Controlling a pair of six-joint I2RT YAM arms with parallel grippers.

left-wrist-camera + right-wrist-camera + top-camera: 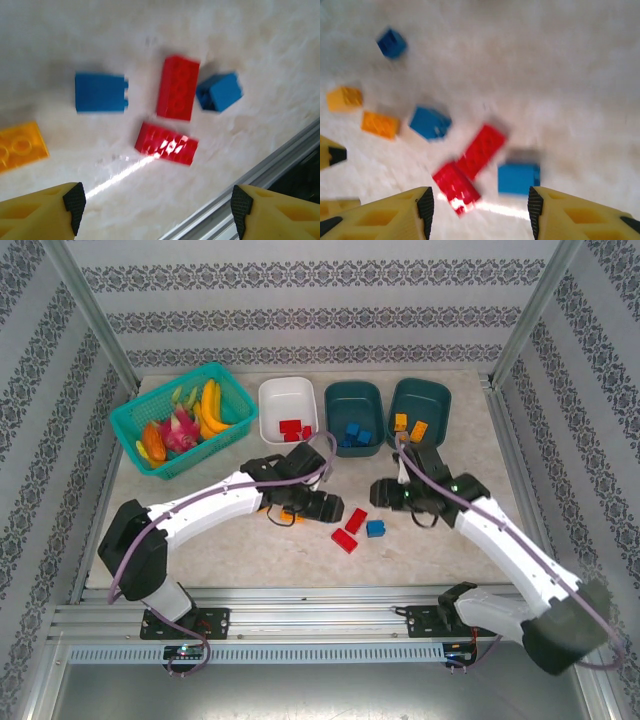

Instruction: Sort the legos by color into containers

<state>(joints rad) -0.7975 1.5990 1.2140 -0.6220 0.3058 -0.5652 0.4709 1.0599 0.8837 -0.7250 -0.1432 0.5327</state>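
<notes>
- My left gripper (155, 202) hangs over the loose pile, jaws spread wide with nothing between them. The right gripper (480, 207) is also parted and empty, low over the same pile.
- Unsorted on the table (250, 555) between the grippers are a red brick (177, 87), a second red brick (166, 143) just beside it, a blue brick (100, 92), a smaller blue brick (219, 91) and an orange brick (20, 147).
- The right wrist view adds a far blue brick (391, 42) and another orange brick (344, 97), both blurred. I reckon about seven are left.
- Further back, the white tub (270, 400) holds sorted red pieces (292, 428), the middle teal tub (335, 400) holds blue ones and the right teal tub (437, 395) holds orange ones.
- I judge the job roughly half done: each colour has its tub, and no brick is in hand.
</notes>
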